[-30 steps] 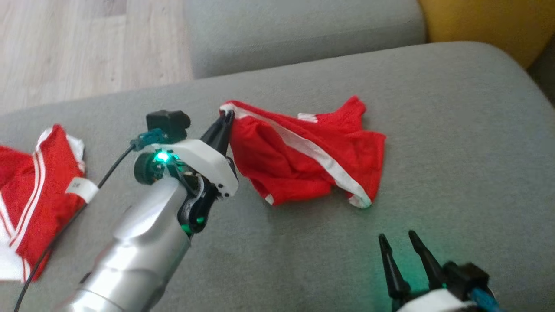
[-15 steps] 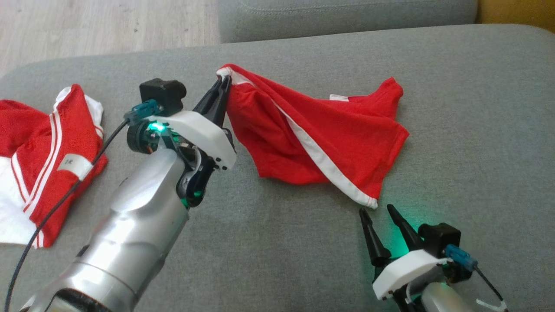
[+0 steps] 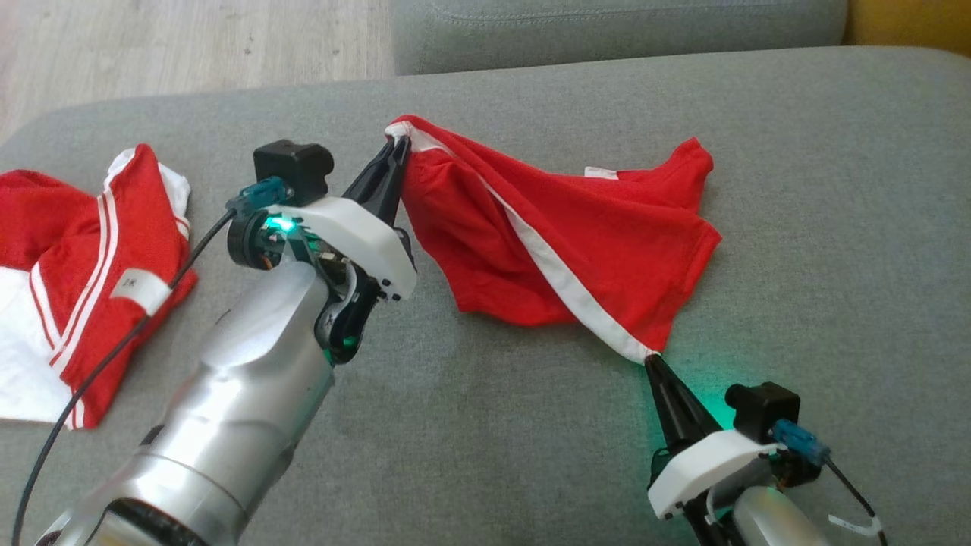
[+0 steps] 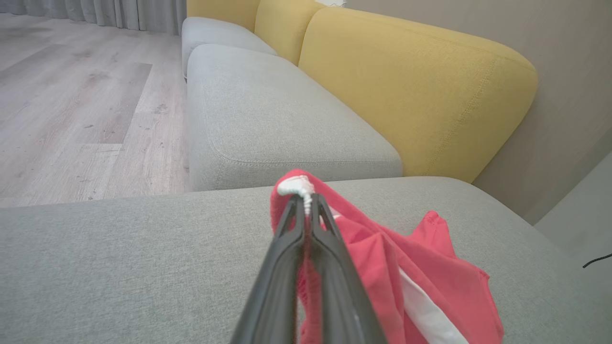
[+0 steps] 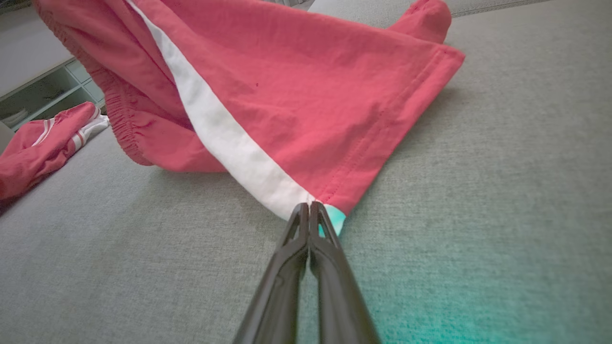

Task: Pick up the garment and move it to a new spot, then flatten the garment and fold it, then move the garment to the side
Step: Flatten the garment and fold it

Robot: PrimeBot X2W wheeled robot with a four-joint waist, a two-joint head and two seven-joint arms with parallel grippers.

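Since the earlier frame my right gripper [image 3: 654,361] has slid forward and clamped the hem end of the white-striped red mesh shorts [image 3: 599,227]. My left gripper [image 3: 397,145] pinches the waistband corner. Between them the shorts sag onto the grey fabric sofa cushion [image 3: 834,189], stripe running claw to claw, so I'd pull apart along it.

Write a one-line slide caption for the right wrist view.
Right hand shut on the white-striped hem corner of red shorts on a grey sofa cushion.
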